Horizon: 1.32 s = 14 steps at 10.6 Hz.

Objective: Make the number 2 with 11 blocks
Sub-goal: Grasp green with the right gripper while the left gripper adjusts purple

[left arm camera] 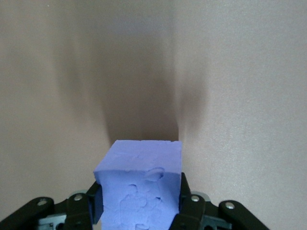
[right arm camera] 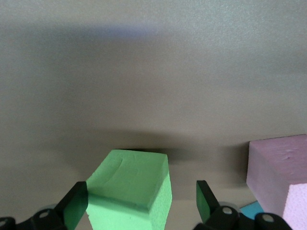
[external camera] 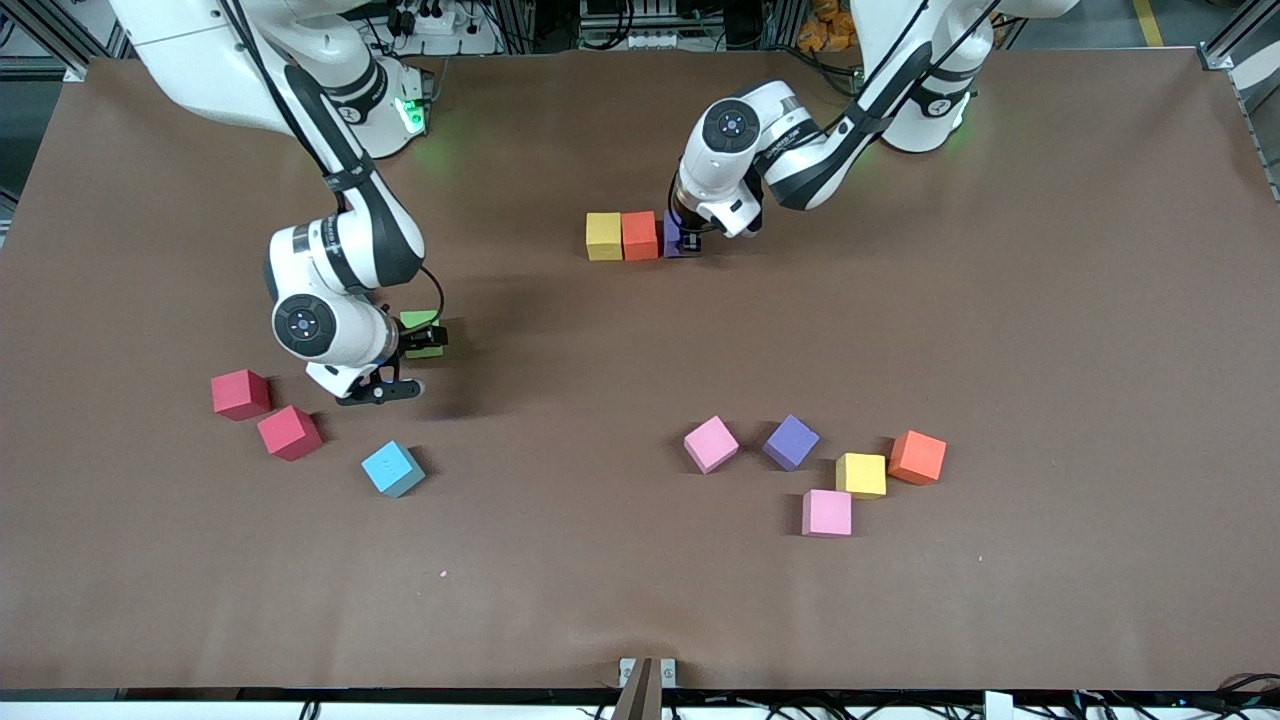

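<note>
Beside the orange block (external camera: pixel 640 235), the left gripper (external camera: pixel 687 240) clamps a dented, matte purple cube (left arm camera: pixel 139 184).

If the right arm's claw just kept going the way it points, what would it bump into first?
Most likely the green block sitting between the right claw's open fingers; under it there is only the brown table.

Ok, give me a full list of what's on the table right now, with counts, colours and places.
Row being built: 3; yellow block, orange block, purple block side by side, mid-table.
Red blocks: 2; and, toward the right arm's end.
Light blue block: 1; nearer the camera than the red ones.
Green block: 1; between the right gripper's fingers.
Loose cluster: 5; two pink, purple, yellow, orange.
Left gripper: shut on the row's purple block.
Right gripper: open around the green block.
</note>
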Each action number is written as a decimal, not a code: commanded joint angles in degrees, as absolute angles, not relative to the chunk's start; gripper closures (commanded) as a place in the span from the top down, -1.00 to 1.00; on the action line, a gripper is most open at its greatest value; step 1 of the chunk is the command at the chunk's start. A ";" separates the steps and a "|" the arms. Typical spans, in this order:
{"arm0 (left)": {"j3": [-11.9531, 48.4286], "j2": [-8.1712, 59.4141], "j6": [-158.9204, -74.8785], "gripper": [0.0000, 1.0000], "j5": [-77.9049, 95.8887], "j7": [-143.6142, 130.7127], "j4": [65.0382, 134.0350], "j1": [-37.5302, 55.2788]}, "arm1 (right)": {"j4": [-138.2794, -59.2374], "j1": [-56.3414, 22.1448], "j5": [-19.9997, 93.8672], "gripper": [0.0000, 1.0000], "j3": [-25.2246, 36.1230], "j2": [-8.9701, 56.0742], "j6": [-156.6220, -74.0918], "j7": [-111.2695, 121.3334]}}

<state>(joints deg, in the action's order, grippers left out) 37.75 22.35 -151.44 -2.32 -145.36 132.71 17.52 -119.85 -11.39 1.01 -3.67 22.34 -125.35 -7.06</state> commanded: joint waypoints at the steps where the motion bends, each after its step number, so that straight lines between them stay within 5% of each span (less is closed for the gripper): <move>1: 37.53 22.59 -151.96 0.11 -1.85 -147.30 132.10 18.19 | -120.67 -10.64 1.93 1.00 -4.04 20.30 -125.07 -5.28; 12: 36.56 25.40 -152.14 0.16 -4.73 -149.15 130.08 19.86 | -125.51 -10.20 1.93 1.00 -3.96 21.09 -131.31 -1.93; 14: 36.47 25.49 -152.14 0.25 -5.01 -149.15 129.90 20.12 | -125.51 -10.28 1.93 0.06 -3.96 20.92 -131.22 -1.58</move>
